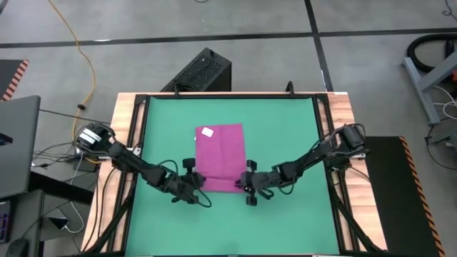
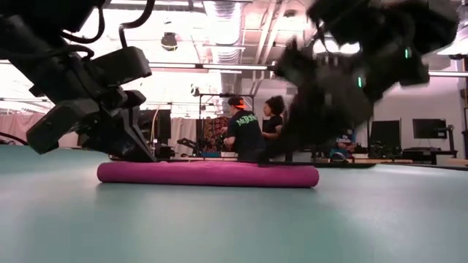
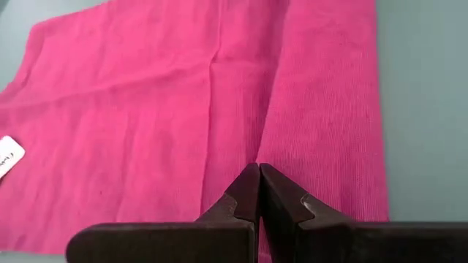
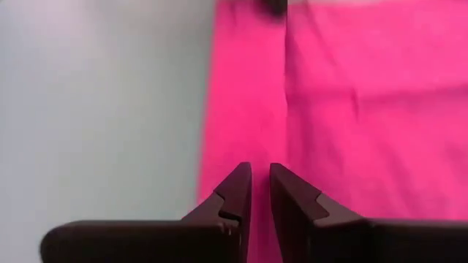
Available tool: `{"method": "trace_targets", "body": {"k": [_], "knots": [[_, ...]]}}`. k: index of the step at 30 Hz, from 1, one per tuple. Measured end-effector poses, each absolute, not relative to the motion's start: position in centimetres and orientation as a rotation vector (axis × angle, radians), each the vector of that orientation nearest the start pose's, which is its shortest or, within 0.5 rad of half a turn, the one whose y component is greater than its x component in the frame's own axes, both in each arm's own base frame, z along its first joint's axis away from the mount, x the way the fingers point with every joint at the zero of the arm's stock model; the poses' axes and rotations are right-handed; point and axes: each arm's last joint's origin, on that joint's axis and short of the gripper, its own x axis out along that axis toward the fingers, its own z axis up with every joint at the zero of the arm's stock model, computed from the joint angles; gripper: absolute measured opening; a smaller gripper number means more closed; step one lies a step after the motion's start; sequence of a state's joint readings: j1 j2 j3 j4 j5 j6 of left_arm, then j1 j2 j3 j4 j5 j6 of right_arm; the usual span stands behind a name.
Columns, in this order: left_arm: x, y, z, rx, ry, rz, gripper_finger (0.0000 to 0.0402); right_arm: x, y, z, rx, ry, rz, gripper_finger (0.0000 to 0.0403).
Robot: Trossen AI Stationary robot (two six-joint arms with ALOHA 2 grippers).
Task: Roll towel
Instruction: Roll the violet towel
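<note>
The pink towel point(image 1: 221, 157) lies on the green mat point(image 1: 285, 128), its long side pointing from near edge to far edge, with the shut left gripper point(image 1: 187, 191) and the barely open, empty right gripper point(image 1: 249, 187) at its near corners.

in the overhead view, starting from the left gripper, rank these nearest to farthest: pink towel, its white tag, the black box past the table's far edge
From the left gripper, shut at the towel's near left corner:
1. Towel, right beside it on the green mat.
2. White tag, at the towel's far left corner.
3. Black box, on the floor beyond the table.
</note>
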State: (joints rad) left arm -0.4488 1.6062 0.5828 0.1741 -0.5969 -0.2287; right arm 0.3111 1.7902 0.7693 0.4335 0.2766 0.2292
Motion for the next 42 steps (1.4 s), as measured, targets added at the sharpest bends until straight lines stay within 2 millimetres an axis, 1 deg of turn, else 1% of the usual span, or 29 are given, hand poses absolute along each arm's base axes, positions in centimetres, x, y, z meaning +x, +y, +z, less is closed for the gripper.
{"method": "trace_targets", "body": {"k": [2, 4, 6, 9, 12, 15, 18, 21, 28, 35, 42], "knots": [[24.9, -10.2, 12.0, 0.198, 0.715, 0.214, 0.0, 32.0, 9.4, 14.6, 0.039, 0.531, -0.029, 0.0072], [24.8, -10.3, 12.0, 0.197, 0.715, 0.213, 0.0, 31.8, 9.1, 15.6, 0.004, 0.51, -0.061, 0.0072], [24.8, -10.3, 12.0, 0.198, 0.716, 0.212, 0.0, 31.6, 8.5, 16.3, -0.049, 0.5, -0.118, 0.0072], [24.8, -10.2, 11.9, 0.194, 0.722, 0.217, 0.0, 32.0, 6.9, 16.6, -0.108, 0.491, -0.178, 0.0072], [24.8, -10.2, 11.9, 0.184, 0.721, 0.22, 0.0, 32.5, 5.1, 15.6, -0.113, 0.526, -0.211, 0.0072], [24.7, -10.2, 11.9, 0.18, 0.725, 0.222, 0.0, 32.9, 3.5, 14.0, -0.109, 0.588, -0.233, 0.0072], [24.6, -10.2, 11.8, 0.183, 0.742, 0.226, 0.0, 33.1, 2.3, 12.6, -0.11, 0.644, -0.262, 0.0072], [24.5, -10.1, 11.7, 0.176, 0.761, 0.219, 0.0, 33.1, 1.7, 11.4, -0.096, 0.689, -0.267, 0.0072], [24.2, -10.2, 11.4, 0.15, 0.798, 0.223, 0.0, 33.0, 1.8, 10.8, -0.052, 0.727, -0.268, 0.0072], [23.6, -10.7, 11.3, 0.13, 0.819, 0.234, 0.0, 32.7, 2.5, 10.8, -0.056, 0.75, -0.253, 0.0072], [23.3, -11.1, 11.3, 0.111, 0.825, 0.239, 0.0, 32.7, 2.5, 10.7, -0.049, 0.761, -0.255, 0.0072]]}}
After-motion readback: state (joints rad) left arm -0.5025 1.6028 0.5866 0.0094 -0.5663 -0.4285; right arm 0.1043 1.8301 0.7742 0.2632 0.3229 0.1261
